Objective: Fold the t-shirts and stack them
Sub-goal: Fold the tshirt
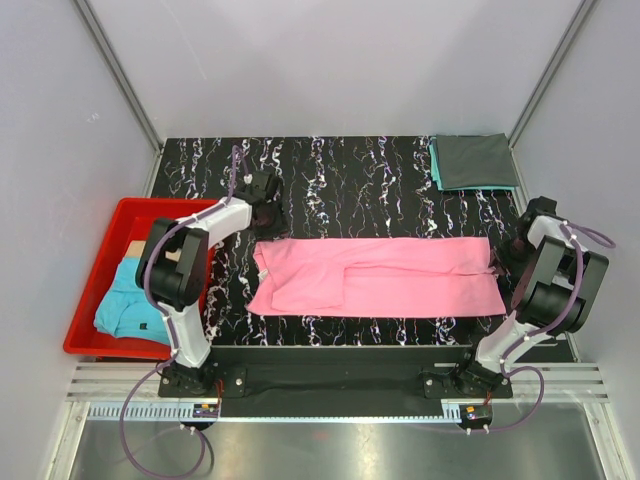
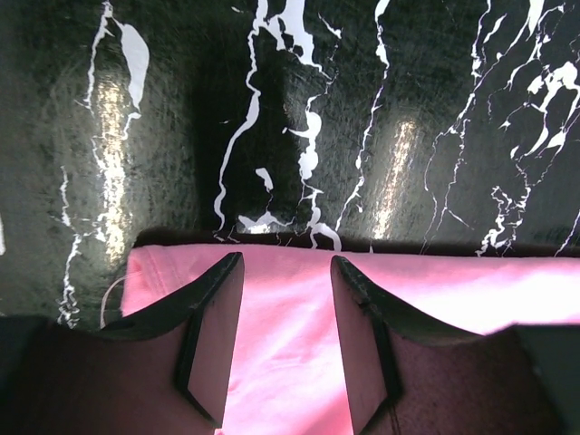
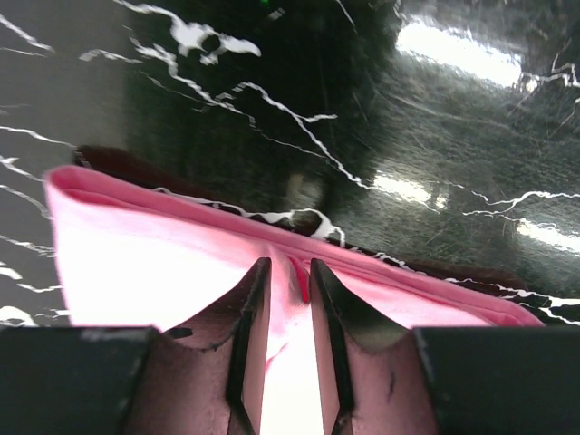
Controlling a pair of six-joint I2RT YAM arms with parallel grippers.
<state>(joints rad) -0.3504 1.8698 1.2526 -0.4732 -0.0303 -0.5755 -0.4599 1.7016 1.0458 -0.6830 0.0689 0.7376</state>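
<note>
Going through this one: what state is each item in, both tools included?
pink t-shirt: spread flat, folded lengthwise into a long strip
dark grey t-shirt: folded, stacked on the teal one
teal t-shirt: folded, bottom of the stack
light blue t-shirt: crumpled, in the red bin
left tool: open, over the pink t-shirt's edge
right tool: closing on a ridge of the pink t-shirt

The table (image 1: 380,170) is patterned in glossy black with white marble veins. A bright pink t-shirt (image 1: 380,277) is spread on it. At its far right corner, a dark grey t-shirt (image 1: 478,160) is laid over a teal t-shirt (image 1: 435,168). Left of the table, a light blue t-shirt (image 1: 125,305) is seen in a red bin (image 1: 110,235).
</note>
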